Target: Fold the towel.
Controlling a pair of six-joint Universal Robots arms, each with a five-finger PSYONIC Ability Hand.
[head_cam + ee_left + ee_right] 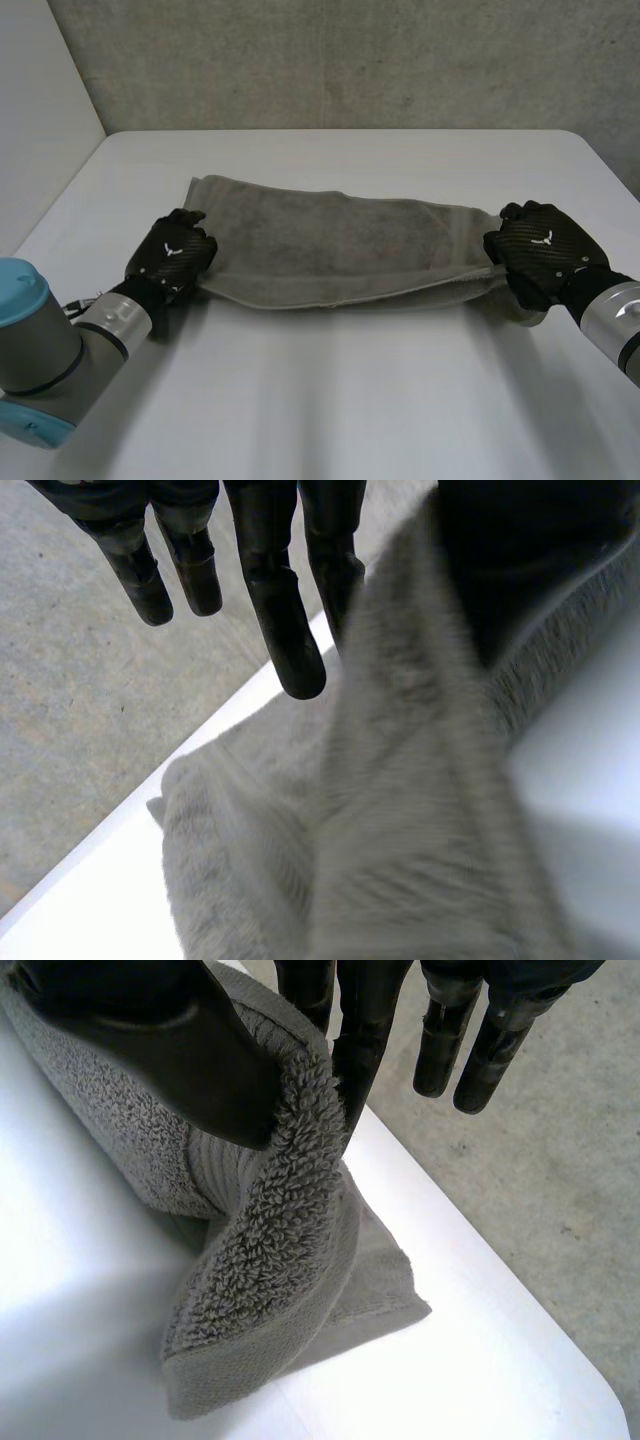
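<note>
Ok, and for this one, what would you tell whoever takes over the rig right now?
The left robot hand pinches the towel at its left end, near edge. The right robot hand clamps the right end between thumb and fingers. The towel stretches between them across the table, seemingly already doubled lengthwise. Left to do: carry the fold over, then release.

left hand (pixel 172 252): at the left end of the towel (pixel 330 245), thumb and finger pinching it
right hand (pixel 545 250): at the towel's right end, thumb pressing cloth against a finger
</note>
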